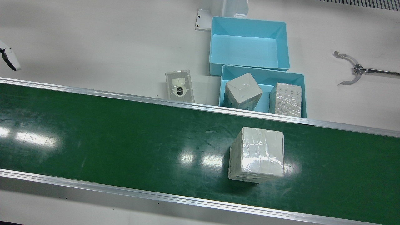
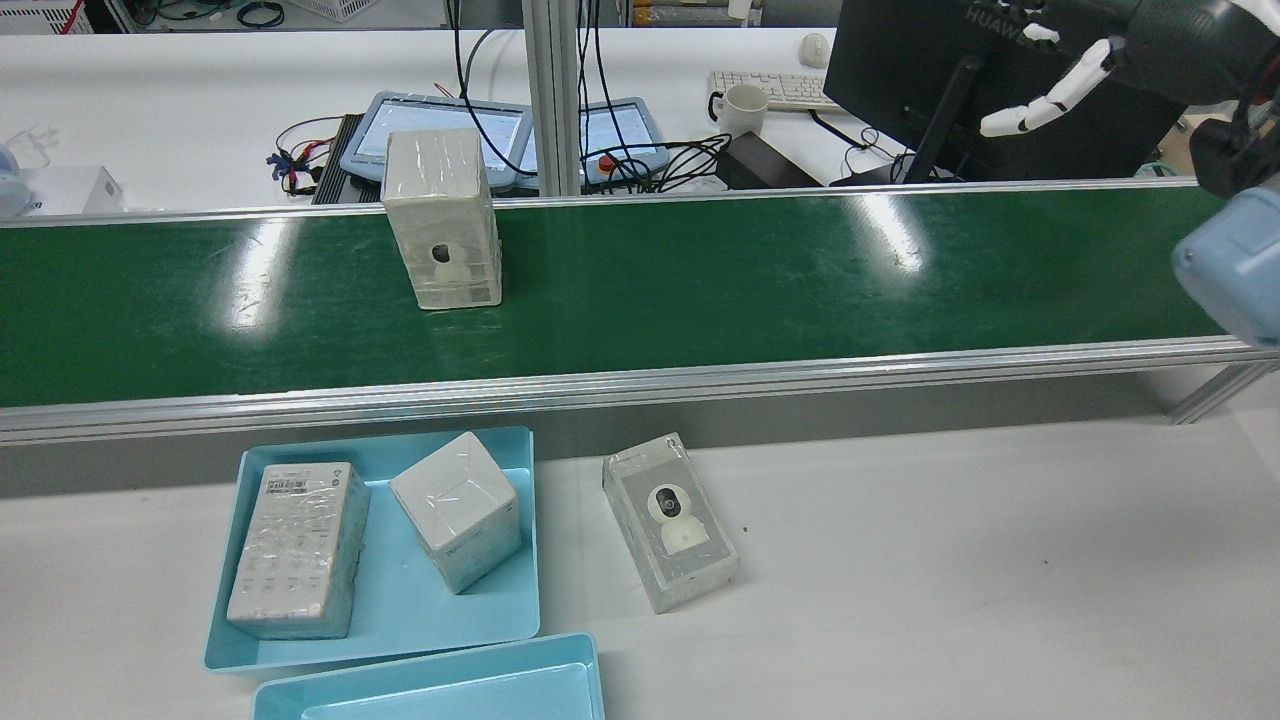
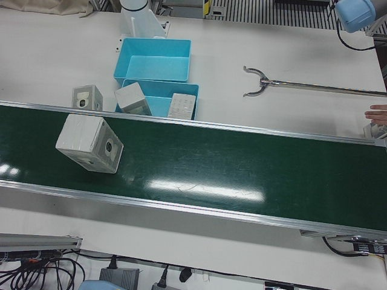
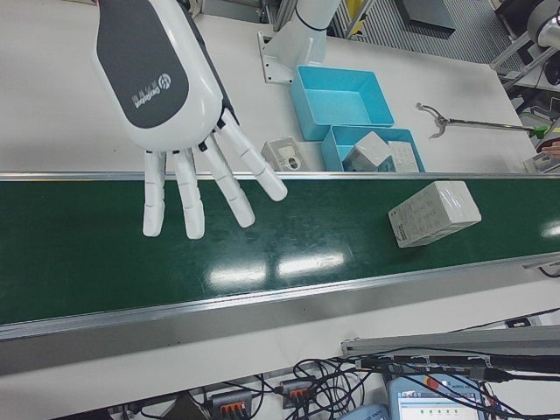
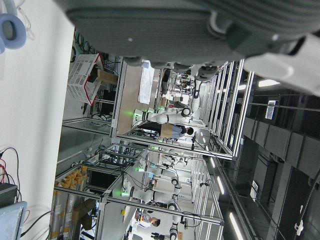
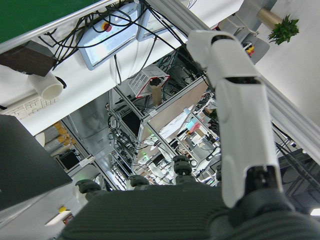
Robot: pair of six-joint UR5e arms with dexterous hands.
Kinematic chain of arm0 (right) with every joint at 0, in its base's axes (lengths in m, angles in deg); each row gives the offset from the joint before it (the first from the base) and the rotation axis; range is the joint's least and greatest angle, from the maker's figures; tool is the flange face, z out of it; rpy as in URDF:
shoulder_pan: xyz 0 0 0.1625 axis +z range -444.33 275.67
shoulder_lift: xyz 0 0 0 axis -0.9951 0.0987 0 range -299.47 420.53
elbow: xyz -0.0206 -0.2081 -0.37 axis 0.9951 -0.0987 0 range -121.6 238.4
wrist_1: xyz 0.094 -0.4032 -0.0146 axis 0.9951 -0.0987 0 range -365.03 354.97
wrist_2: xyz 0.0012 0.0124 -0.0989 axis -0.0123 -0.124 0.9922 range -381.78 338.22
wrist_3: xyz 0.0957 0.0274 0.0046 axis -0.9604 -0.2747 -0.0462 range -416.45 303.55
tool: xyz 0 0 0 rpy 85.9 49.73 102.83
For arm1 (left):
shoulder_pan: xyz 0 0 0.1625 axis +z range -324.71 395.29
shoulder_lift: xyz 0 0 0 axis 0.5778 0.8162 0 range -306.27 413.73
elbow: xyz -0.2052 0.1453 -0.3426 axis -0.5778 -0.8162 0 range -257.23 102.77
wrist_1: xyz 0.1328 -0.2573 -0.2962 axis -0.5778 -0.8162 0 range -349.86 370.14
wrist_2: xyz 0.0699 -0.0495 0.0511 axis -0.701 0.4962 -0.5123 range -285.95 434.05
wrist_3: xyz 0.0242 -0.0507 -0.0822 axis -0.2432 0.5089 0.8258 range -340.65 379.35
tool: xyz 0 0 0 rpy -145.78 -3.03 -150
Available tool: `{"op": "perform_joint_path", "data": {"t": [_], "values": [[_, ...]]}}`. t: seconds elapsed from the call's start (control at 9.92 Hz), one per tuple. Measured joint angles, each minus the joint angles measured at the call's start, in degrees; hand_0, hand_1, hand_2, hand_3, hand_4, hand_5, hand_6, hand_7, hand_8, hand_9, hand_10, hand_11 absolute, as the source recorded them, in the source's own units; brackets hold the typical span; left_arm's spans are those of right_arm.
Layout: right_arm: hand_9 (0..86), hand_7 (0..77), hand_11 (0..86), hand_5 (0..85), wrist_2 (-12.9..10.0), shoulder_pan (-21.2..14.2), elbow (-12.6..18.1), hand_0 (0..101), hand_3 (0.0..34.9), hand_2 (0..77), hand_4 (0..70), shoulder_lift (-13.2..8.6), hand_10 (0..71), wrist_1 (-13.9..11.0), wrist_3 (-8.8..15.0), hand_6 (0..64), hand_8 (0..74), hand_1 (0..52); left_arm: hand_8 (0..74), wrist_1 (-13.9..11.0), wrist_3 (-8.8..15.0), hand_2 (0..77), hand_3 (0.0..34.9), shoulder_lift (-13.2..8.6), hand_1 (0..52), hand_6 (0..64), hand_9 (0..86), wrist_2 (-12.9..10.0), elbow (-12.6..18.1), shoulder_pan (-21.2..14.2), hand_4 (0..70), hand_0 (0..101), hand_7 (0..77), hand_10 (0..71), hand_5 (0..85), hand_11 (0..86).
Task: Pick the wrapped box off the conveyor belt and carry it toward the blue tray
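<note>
The wrapped box (image 1: 256, 154) stands alone on the green conveyor belt (image 1: 125, 140); it also shows in the rear view (image 2: 442, 220), the left-front view (image 3: 91, 144) and the right-front view (image 4: 435, 213). The blue tray (image 1: 264, 72) beside the belt holds two wrapped boxes; it also shows in the rear view (image 2: 400, 600). My right hand (image 4: 175, 96) hovers high over the far end of the belt, fingers spread, empty, well away from the box; its fingers (image 2: 1045, 100) show in the rear view. My left hand (image 5: 200, 20) shows only as a dark palm in its own view.
A second, empty blue tray (image 1: 248, 43) sits behind the first. Another wrapped box (image 1: 179, 86) lies on the white table beside the trays. A metal grabber tool (image 1: 353, 68) lies on the table. A person's hand (image 3: 378, 112) is at the belt's end.
</note>
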Motion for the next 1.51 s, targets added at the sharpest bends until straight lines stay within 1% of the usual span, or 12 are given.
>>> {"op": "perform_joint_path", "data": {"t": [0.2,0.3,0.5,0.71,0.81,0.91,1.01,1.11,1.21,1.31,1.41,1.51], "values": [[1.1,0.0,1.6,1.6,5.36,4.54,3.42,52,30.6,27.8,0.0,-0.10,0.0,-0.66,5.15,0.0,0.0,23.5,0.5,0.00,0.00,1.1,0.0,0.00,0.0,0.5,0.5,0.00,0.00,0.00,0.5,0,0.5,0.0,0.5,0.0],[1.1,0.0,1.6,1.6,6.85,5.37,3.93,52,30.6,27.8,0.0,0.02,0.0,-0.76,8.04,0.0,0.0,23.5,0.5,0.00,0.00,1.1,0.0,0.00,0.0,0.5,0.0,0.00,0.00,0.00,0.5,0,0.5,0.0,0.5,0.0],[1.1,0.0,1.6,1.6,7.99,4.43,3.02,49,30.5,32.7,0.0,0.72,0.0,-0.84,13.10,0.0,0.0,22.4,0.5,0.00,0.00,1.1,0.0,0.00,0.0,0.5,0.5,0.00,0.00,0.00,0.5,0,0.5,0.5,0.5,0.0],[1.1,0.0,1.6,1.6,8.06,3.18,2.16,48,30.6,34.9,0.0,1.01,0.0,-0.88,18.64,0.0,0.0,25.6,0.0,0.00,0.00,1.1,0.0,0.00,0.0,0.0,0.0,0.00,0.00,0.00,0.5,0,0.5,0.5,0.5,0.0],[1.1,0.0,1.6,1.6,7.96,2.94,1.70,54,30.5,48.0,0.0,0.86,0.0,-0.84,20.58,0.0,0.0,33.8,0.0,0.00,0.00,0.5,0.0,0.00,0.0,0.5,0.0,0.00,0.00,0.00,0.5,0,0.5,0.5,0.5,0.0],[1.6,0.0,1.6,1.6,7.87,2.84,1.13,55,30.6,50.2,0.0,0.44,0.0,-0.80,21.78,0.0,0.0,35.5,0.0,0.00,0.00,1.1,0.0,0.00,0.0,0.5,0.5,0.00,0.00,0.00,0.5,0,0.5,0.5,0.5,0.0],[1.1,0.0,1.6,1.6,7.82,2.91,0.73,55,30.3,43.1,0.0,0.03,0.0,-0.77,22.23,0.0,0.0,30.0,0.0,0.00,0.00,1.1,0.0,0.00,0.0,0.5,0.5,0.00,0.00,0.00,0.5,0,0.5,0.5,0.5,0.0],[1.1,0.0,1.6,1.6,7.80,2.85,0.48,53,30.2,36.0,0.0,-0.21,0.0,-0.76,22.30,0.0,0.0,28.4,0.5,0.00,0.00,0.5,0.0,0.00,0.0,0.5,0.0,0.00,0.00,0.00,0.5,0,0.5,0.5,0.5,0.0],[1.1,0.0,1.6,1.6,7.76,2.74,0.37,53,30.2,36.0,0.0,-0.30,0.0,-0.75,22.25,0.0,0.0,28.4,0.5,0.00,0.00,0.5,0.0,0.00,0.0,0.5,0.0,0.00,0.00,0.00,0.5,0,0.5,0.5,0.5,0.0],[1.1,0.0,1.6,1.6,7.73,2.71,0.35,47,30.3,27.8,0.0,-0.35,0.0,-0.75,21.89,0.0,0.0,15.3,0.5,0.00,0.00,1.1,0.0,0.00,0.0,0.5,0.0,0.00,0.00,0.00,0.5,0,0.5,0.5,0.5,0.0],[1.1,0.0,1.6,1.6,7.71,2.76,0.34,47,30.3,27.8,0.0,-0.38,0.0,-0.72,21.34,0.0,0.0,15.3,0.5,0.00,0.00,1.1,0.0,0.00,0.0,0.0,0.5,0.00,0.00,0.00,0.5,0,0.5,0.5,0.5,0.0],[1.1,0.0,1.6,1.6,7.70,2.87,0.32,46,30.3,17.5,0.0,-0.43,0.0,-0.69,20.77,0.0,0.0,14.2,0.5,0.00,0.00,0.5,0.0,0.00,0.0,0.5,0.0,0.00,0.00,0.00,0.5,0,0.5,0.5,0.5,0.0]]}}
